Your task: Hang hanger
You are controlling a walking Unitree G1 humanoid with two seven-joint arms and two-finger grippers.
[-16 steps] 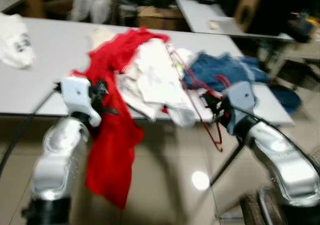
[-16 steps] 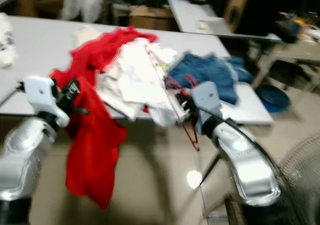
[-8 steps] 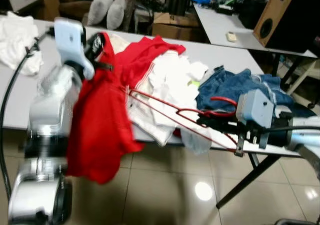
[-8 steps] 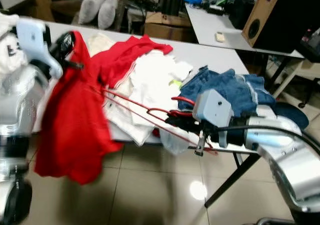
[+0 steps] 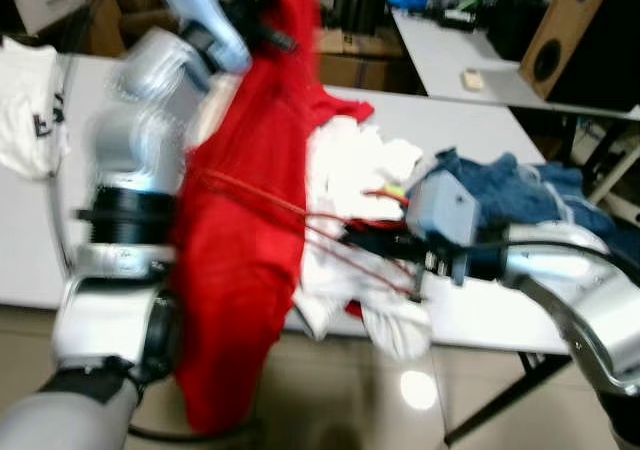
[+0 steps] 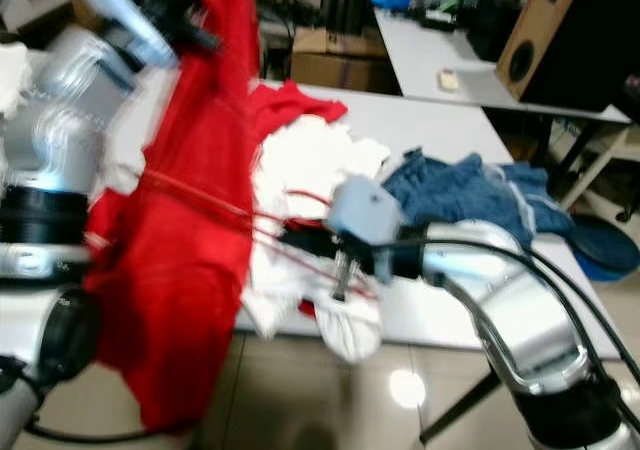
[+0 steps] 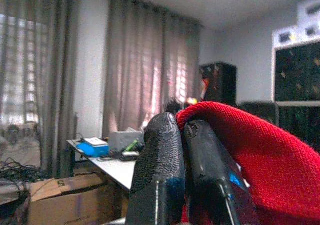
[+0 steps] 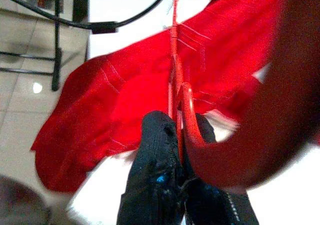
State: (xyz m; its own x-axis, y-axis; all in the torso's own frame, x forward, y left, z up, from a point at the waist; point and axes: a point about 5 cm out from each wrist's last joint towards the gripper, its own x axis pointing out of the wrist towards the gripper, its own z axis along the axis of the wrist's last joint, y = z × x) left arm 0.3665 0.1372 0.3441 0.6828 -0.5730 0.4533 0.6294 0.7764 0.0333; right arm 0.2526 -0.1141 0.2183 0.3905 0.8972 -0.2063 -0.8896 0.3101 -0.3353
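Grey table (image 5: 40,250): one long pale surface stood over glossy tiled floor (image 5: 400,410), and every place below is given from it.
Room: a second grey table (image 6: 450,55) stood behind it, with one wooden speaker (image 6: 525,40) at that table's near right end and one cardboard box (image 6: 320,65) between the two tables.
Clothes: one red garment (image 5: 250,240) hung off the near edge of the grey table; one white heap (image 5: 355,185) lay in its middle; one blue denim piece (image 6: 470,195) lay toward its right end; one white item (image 5: 30,105) lay at its left end.
Hanger: one red hanger (image 6: 270,220) reached over the table's near edge, its wires running into the red garment.
Left gripper (image 7: 182,150): raised high above the table, fingers pressed together on the red garment's top edge.
Right gripper (image 8: 177,145): just over the table's near edge, fingers pinching the red hanger's wire.
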